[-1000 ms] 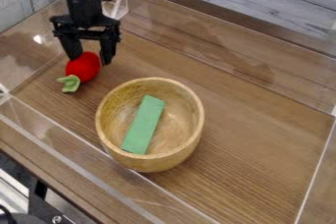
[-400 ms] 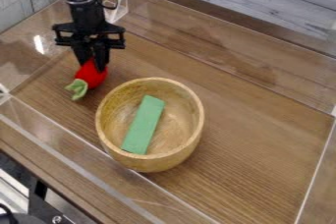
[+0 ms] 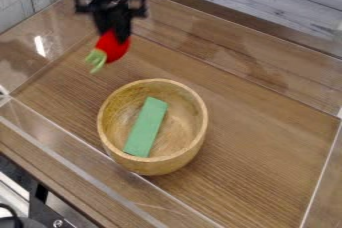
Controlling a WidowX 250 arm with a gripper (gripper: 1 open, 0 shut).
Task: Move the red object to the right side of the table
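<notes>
The red object [image 3: 112,45], a small red toy fruit with a light green leafy stem hanging down at its left, is lifted off the table [image 3: 254,92]. My gripper [image 3: 115,34] points straight down and is shut on the fruit's top. It hangs above the back left part of the tabletop, behind the wooden bowl. The black fingers and the fruit are a little blurred.
A round wooden bowl [image 3: 190,144] stands at the front middle with a flat green block [image 3: 146,125] lying inside it. Low clear acrylic walls [image 3: 247,32] border the tabletop on all sides. Bare wood stretches to the right of the bowl.
The gripper closed on the red fruit where it lay at the left, then lifted it off the table and carried it up and to the right.
</notes>
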